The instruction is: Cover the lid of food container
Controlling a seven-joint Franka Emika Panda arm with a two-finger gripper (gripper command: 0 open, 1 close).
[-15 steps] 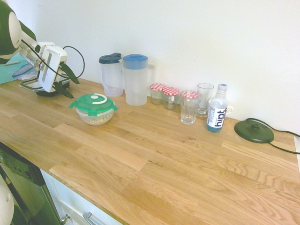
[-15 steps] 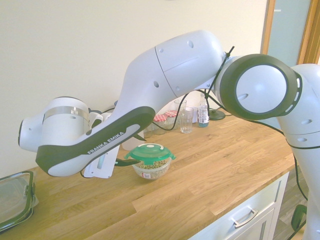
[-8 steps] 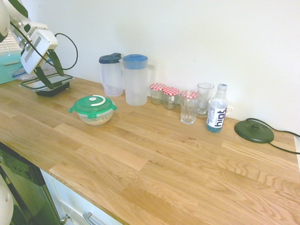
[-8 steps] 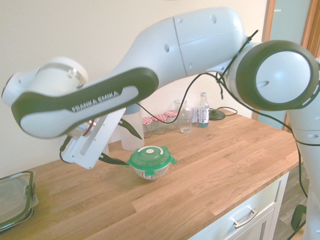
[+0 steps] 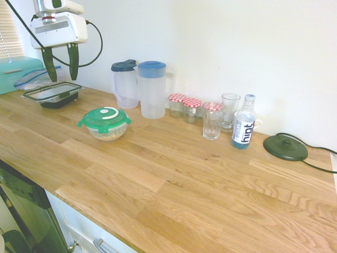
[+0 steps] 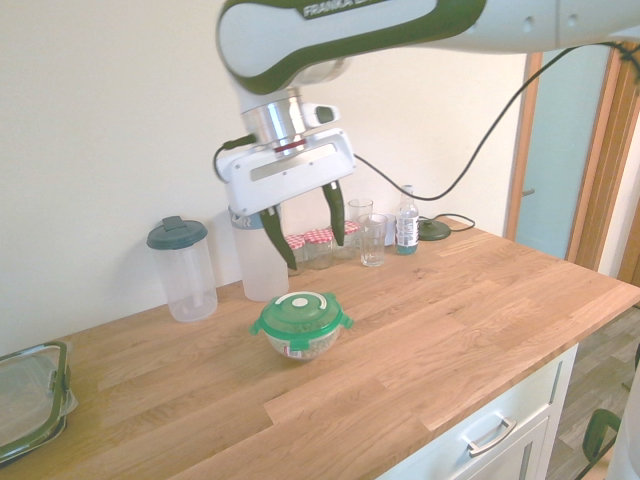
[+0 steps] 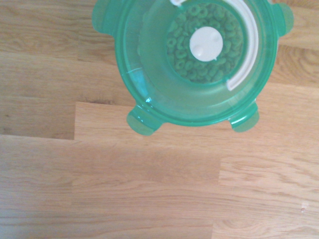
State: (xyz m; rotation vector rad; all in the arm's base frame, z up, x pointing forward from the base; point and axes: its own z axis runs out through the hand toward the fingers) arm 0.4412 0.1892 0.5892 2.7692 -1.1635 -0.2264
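The gripper (image 6: 308, 232) has been lifted clear and swung to point downward, and is now seen high in the upper left of the first exterior view, its fingers spread wide and empty. The lid (image 5: 105, 116) is left resting on the food container (image 5: 107, 133) at left centre of the worktop (image 5: 174, 179). The covering is judged essentially done, though whether the four clip tabs have been pressed down cannot be told.

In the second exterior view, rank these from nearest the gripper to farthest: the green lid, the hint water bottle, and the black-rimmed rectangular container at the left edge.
Measured from the open gripper, raised above the counter:
1. The lid, sitting on the food container, just below the gripper.
2. The water bottle, toward the wall at the right.
3. The rectangular container, at the far left edge.
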